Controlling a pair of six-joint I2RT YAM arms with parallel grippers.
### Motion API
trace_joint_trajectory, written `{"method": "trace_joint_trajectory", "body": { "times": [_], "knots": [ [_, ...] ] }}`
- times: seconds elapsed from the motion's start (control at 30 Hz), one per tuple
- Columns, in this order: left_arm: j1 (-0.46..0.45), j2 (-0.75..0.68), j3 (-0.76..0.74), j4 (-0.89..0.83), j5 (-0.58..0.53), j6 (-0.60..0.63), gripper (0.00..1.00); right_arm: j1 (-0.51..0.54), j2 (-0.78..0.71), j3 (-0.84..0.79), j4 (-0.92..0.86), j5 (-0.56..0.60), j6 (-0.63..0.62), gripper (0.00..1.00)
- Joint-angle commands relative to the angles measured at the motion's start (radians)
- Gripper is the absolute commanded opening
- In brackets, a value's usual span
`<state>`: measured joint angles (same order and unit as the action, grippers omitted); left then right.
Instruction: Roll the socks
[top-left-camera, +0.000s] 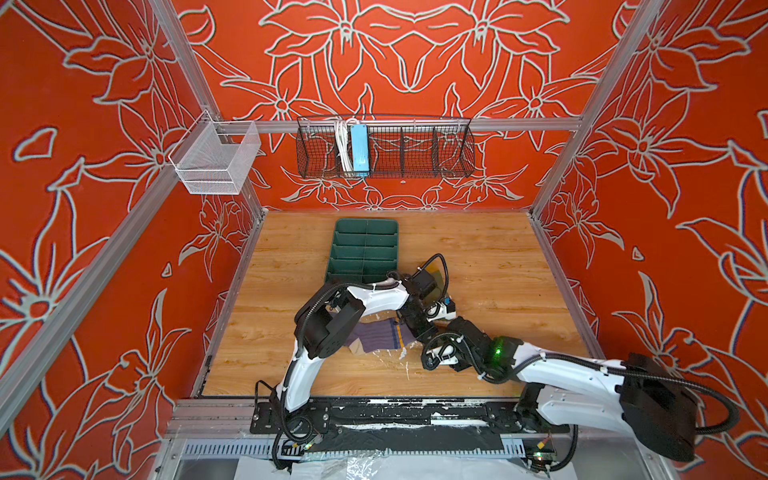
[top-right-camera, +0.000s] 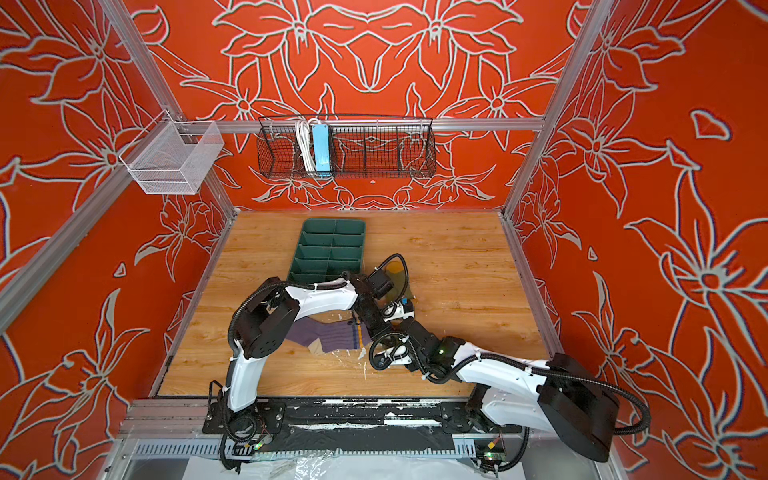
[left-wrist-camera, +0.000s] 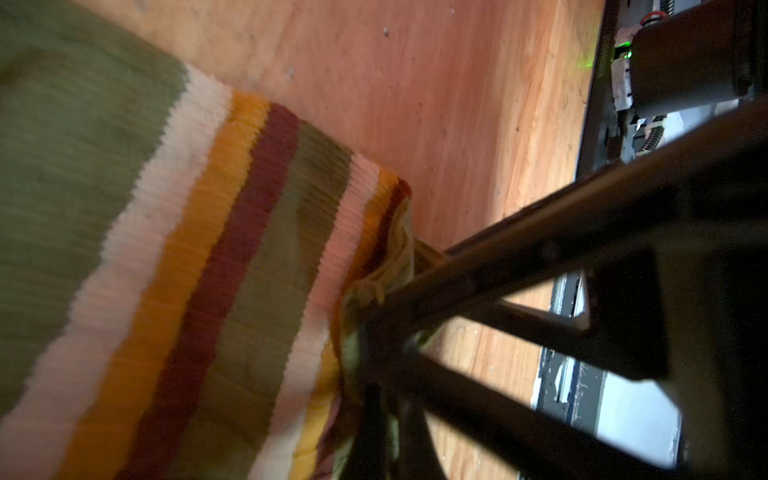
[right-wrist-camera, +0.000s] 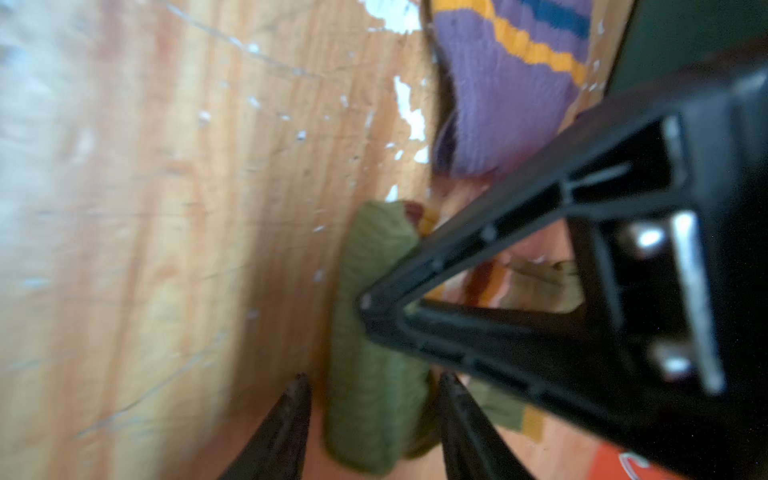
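Wooden tabletop (top-left-camera: 498, 257), bare rightward: arms (top-left-camera: 374, 297) bent inward; left gripper (left-wrist-camera: 365, 320) pinches olive sock (left-wrist-camera: 83, 166) cuff; right gripper (right-wrist-camera: 372, 357) open.

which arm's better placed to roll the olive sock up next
Probably right: the right end effector, open, straddles the olive sock's rolled end; the left end effector is shut on its striped cuff.
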<state>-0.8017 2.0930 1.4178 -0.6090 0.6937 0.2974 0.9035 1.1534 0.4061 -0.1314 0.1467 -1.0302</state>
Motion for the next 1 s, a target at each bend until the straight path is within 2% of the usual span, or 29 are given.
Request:
{"method": "trace_joint_trajectory", "body": {
  "times": [0.0, 0.07, 0.13, 0.27, 0.33, 0.37, 0.47, 0.57, 0.7, 0.73, 0.8, 0.87, 0.97],
  "knots": [
    [0.006, 0.014, -0.016, -0.025, 0.020, 0.005, 0.00, -0.005, 0.047, 0.002, 0.022, -0.021, -0.002, 0.38],
    [0.006, 0.011, -0.016, -0.022, 0.021, 0.004, 0.00, -0.005, 0.064, 0.006, 0.003, -0.030, -0.005, 0.30],
    [0.006, 0.000, -0.017, -0.016, 0.022, 0.004, 0.00, -0.005, 0.078, 0.010, -0.019, -0.032, -0.015, 0.17],
    [0.006, -0.046, -0.036, 0.016, 0.002, -0.008, 0.00, -0.004, 0.083, 0.033, -0.110, -0.055, -0.001, 0.01],
    [0.006, -0.094, -0.056, 0.058, -0.041, -0.028, 0.30, -0.005, 0.084, 0.054, -0.184, -0.078, 0.023, 0.00],
    [0.006, -0.119, -0.068, 0.080, -0.068, -0.037, 0.41, -0.005, 0.083, 0.062, -0.212, -0.092, 0.034, 0.00],
    [0.006, -0.229, -0.128, 0.174, -0.209, -0.071, 0.72, -0.006, 0.081, 0.087, -0.302, -0.144, 0.075, 0.00],
    [0.007, -0.361, -0.184, 0.241, -0.420, -0.083, 0.90, -0.013, 0.086, 0.111, -0.354, -0.197, 0.116, 0.00],
    [0.011, -0.623, -0.321, 0.376, -0.788, -0.008, 1.00, -0.038, 0.104, 0.130, -0.368, -0.269, 0.161, 0.00],
    [0.014, -0.687, -0.364, 0.419, -0.887, 0.036, 0.98, -0.048, 0.115, 0.136, -0.364, -0.286, 0.171, 0.00],
    [0.023, -0.837, -0.443, 0.504, -0.978, 0.146, 0.98, -0.061, 0.147, 0.155, -0.369, -0.316, 0.189, 0.00],
    [0.033, -0.982, -0.494, 0.534, -0.966, 0.268, 0.98, -0.077, 0.193, 0.182, -0.381, -0.344, 0.204, 0.00],
    [0.034, -1.199, -0.515, 0.422, -0.759, 0.482, 1.00, -0.113, 0.288, 0.246, -0.428, -0.416, 0.232, 0.00]
  ]
}}
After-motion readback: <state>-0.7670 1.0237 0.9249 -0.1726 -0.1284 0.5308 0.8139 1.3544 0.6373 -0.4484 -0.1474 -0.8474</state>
